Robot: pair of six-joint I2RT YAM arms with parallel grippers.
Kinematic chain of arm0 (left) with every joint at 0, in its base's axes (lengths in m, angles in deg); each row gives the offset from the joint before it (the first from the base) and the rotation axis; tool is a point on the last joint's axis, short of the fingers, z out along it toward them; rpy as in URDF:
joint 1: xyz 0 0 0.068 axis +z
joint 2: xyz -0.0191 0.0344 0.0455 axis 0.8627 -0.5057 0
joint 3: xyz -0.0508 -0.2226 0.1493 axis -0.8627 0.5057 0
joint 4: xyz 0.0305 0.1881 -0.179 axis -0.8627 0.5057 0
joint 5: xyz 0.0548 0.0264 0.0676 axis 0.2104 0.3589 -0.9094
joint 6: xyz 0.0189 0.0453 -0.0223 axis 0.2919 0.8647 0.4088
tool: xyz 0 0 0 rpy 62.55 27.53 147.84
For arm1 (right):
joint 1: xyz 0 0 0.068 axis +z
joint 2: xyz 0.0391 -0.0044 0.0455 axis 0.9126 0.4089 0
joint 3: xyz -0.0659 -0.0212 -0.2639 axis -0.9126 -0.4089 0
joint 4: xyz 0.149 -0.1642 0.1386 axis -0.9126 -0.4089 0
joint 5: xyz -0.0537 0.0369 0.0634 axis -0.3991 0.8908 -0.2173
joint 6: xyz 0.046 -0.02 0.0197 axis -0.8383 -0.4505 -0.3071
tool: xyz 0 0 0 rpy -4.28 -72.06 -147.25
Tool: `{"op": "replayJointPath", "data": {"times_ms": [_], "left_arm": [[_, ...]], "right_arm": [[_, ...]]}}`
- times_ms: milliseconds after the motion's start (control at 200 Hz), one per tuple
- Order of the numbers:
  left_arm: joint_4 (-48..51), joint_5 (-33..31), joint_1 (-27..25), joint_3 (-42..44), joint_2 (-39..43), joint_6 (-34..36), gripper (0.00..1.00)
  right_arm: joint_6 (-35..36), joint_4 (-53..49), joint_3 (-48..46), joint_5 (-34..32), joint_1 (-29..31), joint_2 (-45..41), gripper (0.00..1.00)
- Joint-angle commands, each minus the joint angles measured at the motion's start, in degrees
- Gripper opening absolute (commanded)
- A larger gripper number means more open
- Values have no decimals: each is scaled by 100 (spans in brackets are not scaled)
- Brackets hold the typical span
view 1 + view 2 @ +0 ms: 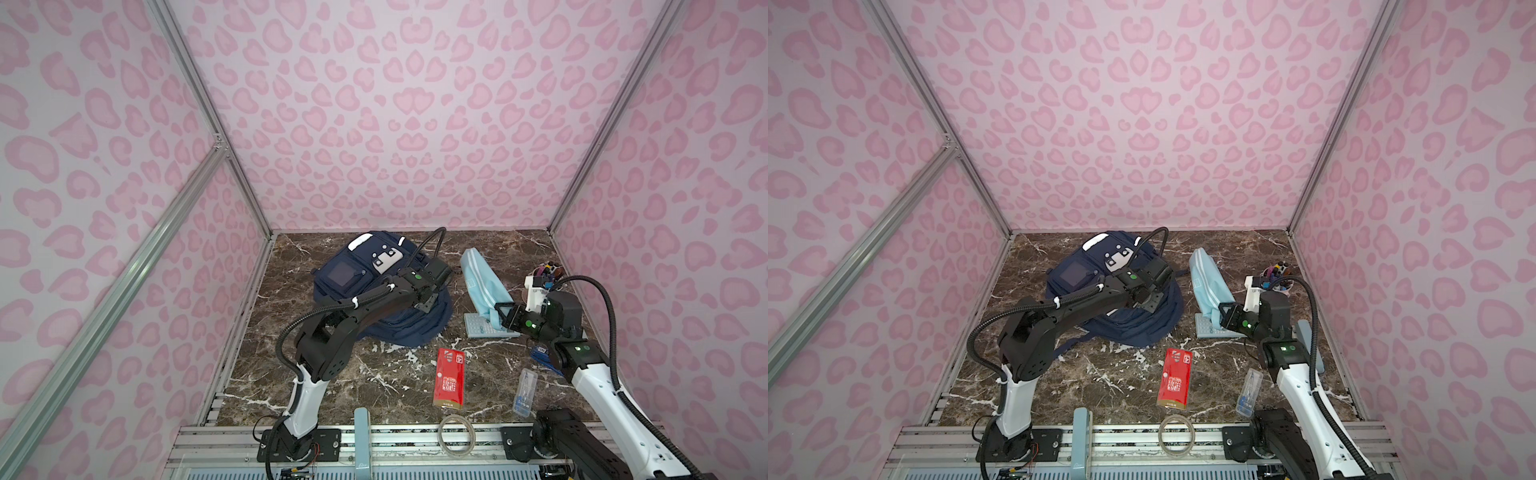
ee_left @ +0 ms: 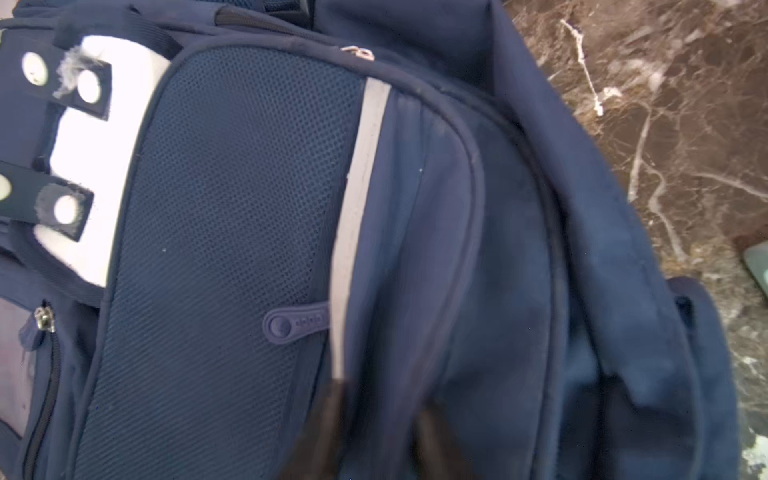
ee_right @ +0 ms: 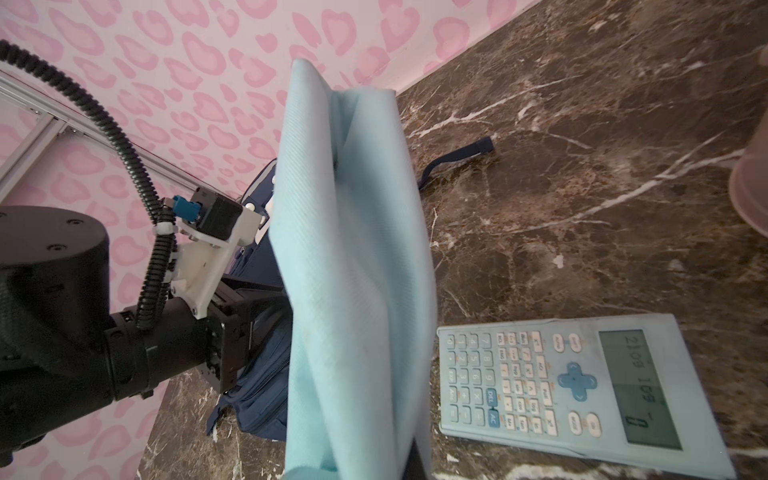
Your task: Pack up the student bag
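While the large navy-blue fabric student bag (image 1: 409, 328) lies toward the back of the brown marble counter (image 1: 332, 386), left of centre, the left pincer (image 2: 382, 419) is closing on a fold of its front fabric. The right pincer (image 1: 503, 313) is clamped on one end of a small light-blue fabric pouch (image 1: 482, 278), just beside a pale-blue calculator (image 3: 573, 382).

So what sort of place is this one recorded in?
Most likely a purpose-built robot recording booth, not a real room: pink heart-print panels on aluminium framing, a marble-look tabletop, and two arms bolted to a front rail, with school things like the student bag and a calculator laid out.
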Motion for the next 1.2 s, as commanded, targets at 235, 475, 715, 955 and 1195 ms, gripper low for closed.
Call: {"op": "replayJointPath", "data": {"times_ms": [235, 475, 715, 955, 1195], "left_arm": [[110, 657, 618, 111, 1458, 70, 3], [159, 939, 885, -13, 1858, 89, 3], [163, 1156, 920, -337, 1927, 256, 3], [408, 1036, 928, -729, 1897, 438, 3], [314, 1263, 939, -603, 2210, 380, 3]], "right_arm": [[-195, 708, 0, 197, 655, 360, 0], [-283, 1345, 408, -393, 1998, 1491, 0], [-216, 1531, 2224, 72, 2764, 4128, 0], [-1282, 3067, 3501, -423, 3243, 6234, 0], [-2338, 4122, 4638, -1312, 3687, 7693, 2]]}}
